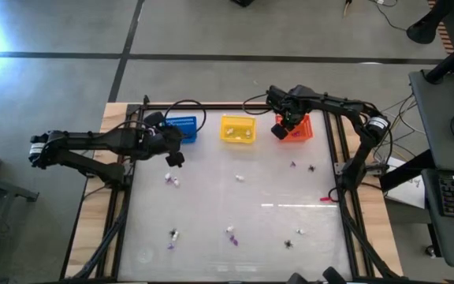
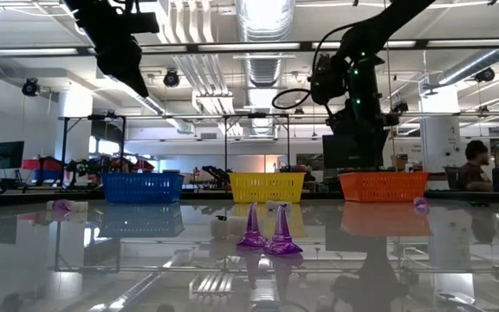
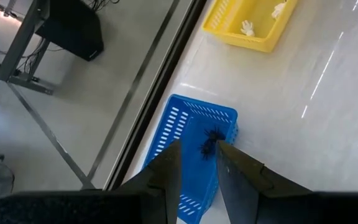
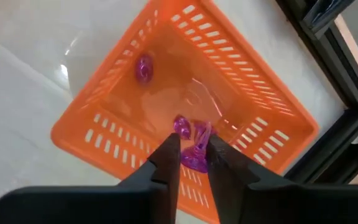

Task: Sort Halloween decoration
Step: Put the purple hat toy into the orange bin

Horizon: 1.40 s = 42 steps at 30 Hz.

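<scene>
The right gripper's (image 4: 192,152) two dark fingers stand a little apart over the orange mesh basket (image 4: 253,102), with a purple trinket (image 4: 197,149) showing in the narrow gap between their tips. Whether the pads touch it or it lies loose on the basket floor below cannot be told. Two more purple pieces lie in the same basket, one (image 4: 181,124) just beyond the fingertips and one (image 4: 144,67) near the far wall.

In the high view this gripper (image 1: 288,121) hangs above the orange basket (image 1: 299,131) at the table's (image 1: 211,205) far right.

The left gripper's (image 3: 197,158) fingers are also slightly parted, and I see nothing held between them. Beyond their tips a black spider-like trinket (image 3: 212,138) lies in the blue mesh basket (image 3: 185,118). Farther off, the yellow basket (image 3: 253,37) holds small white pieces (image 3: 247,27). From above, the left gripper (image 1: 173,151) hovers just in front of the blue basket (image 1: 181,128).

The rest of the Halloween decoration is scattered over the glossy tabletop: small white, purple and black bits, some (image 1: 172,181) near the left arm, others (image 1: 232,234) toward the near edge and two (image 1: 293,165) before the orange basket. In the low view two purple cone-shaped trinkets (image 2: 267,232) stand upright, side by side.
</scene>
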Available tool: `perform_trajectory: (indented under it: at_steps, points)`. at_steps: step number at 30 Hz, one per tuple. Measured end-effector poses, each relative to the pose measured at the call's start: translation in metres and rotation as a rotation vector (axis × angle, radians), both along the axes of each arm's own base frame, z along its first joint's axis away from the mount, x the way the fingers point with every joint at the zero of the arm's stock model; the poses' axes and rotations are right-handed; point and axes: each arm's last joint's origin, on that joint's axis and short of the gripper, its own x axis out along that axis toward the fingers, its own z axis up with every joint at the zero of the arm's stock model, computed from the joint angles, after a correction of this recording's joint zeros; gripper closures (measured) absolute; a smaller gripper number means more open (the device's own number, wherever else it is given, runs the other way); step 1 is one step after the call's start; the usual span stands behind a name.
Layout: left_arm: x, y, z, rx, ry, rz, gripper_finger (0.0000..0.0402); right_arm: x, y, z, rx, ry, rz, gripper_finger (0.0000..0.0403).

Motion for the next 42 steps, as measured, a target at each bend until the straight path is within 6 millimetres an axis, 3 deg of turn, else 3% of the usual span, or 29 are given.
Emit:
perform_trajectory:
  at_steps: [9, 19, 28, 35, 42]
  points:
    - [0.0, 0.0, 0.0, -0.01, -0.018, 0.017, 0.032, -0.001, 0.0, 0.0, -0.029, 0.027, -0.021, 0.0268]
    - [0.0, 0.0, 0.0, -0.005, -0.006, 0.006, 0.032, -0.002, 0.012, 0.011, 0.072, 0.055, -0.115, 0.0262]
    - [0.0, 0.0, 0.0, -0.002, 0.0, 0.001, 0.032, 0.007, 0.039, 0.024, 0.073, 0.057, -0.076, 0.0261]
    - [-0.004, 0.0, -0.003, -0.003, 0.065, -0.005, 0.032, 0.014, 0.07, 0.04, 0.027, -0.014, -0.152, 0.0261]
    - [-0.009, -0.001, -0.005, -0.008, 0.12, -0.005, 0.032, 0.027, 0.105, 0.044, 0.117, -0.088, -0.2, 0.0261]
